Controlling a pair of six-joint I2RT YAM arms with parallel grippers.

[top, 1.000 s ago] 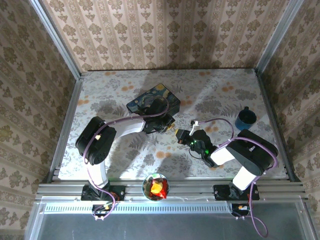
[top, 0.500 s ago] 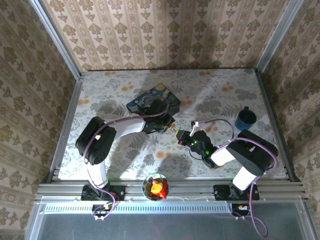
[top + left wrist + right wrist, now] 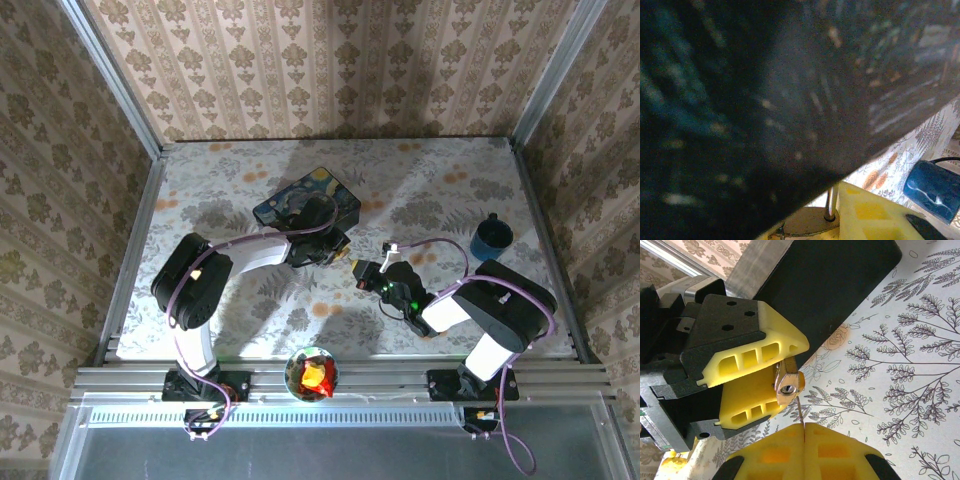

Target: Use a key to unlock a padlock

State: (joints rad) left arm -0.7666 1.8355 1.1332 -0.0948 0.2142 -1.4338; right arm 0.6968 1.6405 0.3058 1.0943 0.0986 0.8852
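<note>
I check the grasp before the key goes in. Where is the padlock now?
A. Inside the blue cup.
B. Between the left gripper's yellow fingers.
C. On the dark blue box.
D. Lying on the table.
B: in the right wrist view the left gripper clamps the padlock between its yellow fingers; the right gripper, shut on the key, points it at the padlock.

Bright, even light is falling from above, leaving soft grey shadows on the bench (image 3: 440,175) near its middle. In the left wrist view the dark blue box (image 3: 765,100), close to the lens, is blurring badly; the blue cup (image 3: 934,189) is catching a glint. The right wrist view is reading sharp.
</note>
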